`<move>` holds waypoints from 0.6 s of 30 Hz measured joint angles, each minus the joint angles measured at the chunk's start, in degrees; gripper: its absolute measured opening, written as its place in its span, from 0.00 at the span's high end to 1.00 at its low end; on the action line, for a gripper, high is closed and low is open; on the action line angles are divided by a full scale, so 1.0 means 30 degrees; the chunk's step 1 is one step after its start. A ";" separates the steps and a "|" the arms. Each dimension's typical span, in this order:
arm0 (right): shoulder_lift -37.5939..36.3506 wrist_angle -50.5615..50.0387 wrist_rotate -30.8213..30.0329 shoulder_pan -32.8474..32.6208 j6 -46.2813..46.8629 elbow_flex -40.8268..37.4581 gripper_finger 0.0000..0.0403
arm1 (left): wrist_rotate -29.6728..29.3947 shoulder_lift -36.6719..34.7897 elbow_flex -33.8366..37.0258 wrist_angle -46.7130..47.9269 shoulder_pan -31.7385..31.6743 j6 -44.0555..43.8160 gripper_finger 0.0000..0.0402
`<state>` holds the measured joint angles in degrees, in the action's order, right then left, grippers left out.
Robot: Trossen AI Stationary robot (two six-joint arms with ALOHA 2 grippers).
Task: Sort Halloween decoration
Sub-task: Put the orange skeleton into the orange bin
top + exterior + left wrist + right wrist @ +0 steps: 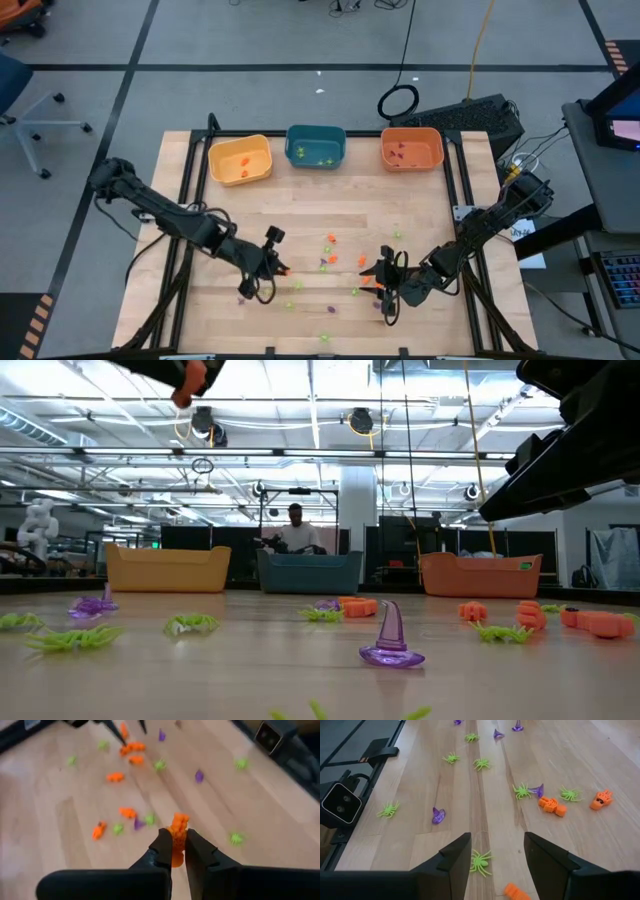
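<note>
Above the desk (200,310), my left gripper (174,847) pinches an orange trinket (178,827) — my right gripper (497,851) hovers, jaws apart, over a green spider (480,862).

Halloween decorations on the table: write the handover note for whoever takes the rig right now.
Left gripper: shut on an orange trinket, lifted above the table's front left.
Right gripper: open, empty, low over a green spider at the front right.
Done: a few pieces already lie in the yellow bin, teal bin and orange bin along the far edge.
Left: many orange, green and purple trinkets lie loose mid-table, among them a purple hat. Bin the held piece, then go on sorting.
</note>
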<state>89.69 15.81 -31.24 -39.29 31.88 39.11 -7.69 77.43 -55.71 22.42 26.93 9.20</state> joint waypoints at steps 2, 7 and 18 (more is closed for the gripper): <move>0.0003 0.0000 0.0000 0.0000 -0.0005 0.0000 0.58 | -0.0525 0.0022 0.1074 -0.2055 0.0343 0.0025 0.95; 0.0001 -0.0006 -0.0022 0.0000 -0.0029 0.0000 0.58 | -0.2429 0.0210 0.4046 -0.9615 0.0729 0.0025 0.95; 0.0007 -0.0073 -0.0069 0.0015 -0.0058 0.0000 0.58 | -0.4256 0.0182 0.7537 -1.9103 0.0824 -0.0483 0.95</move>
<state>89.71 15.59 -31.45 -39.24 31.70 39.11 -20.45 77.97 -33.10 -34.89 29.40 7.76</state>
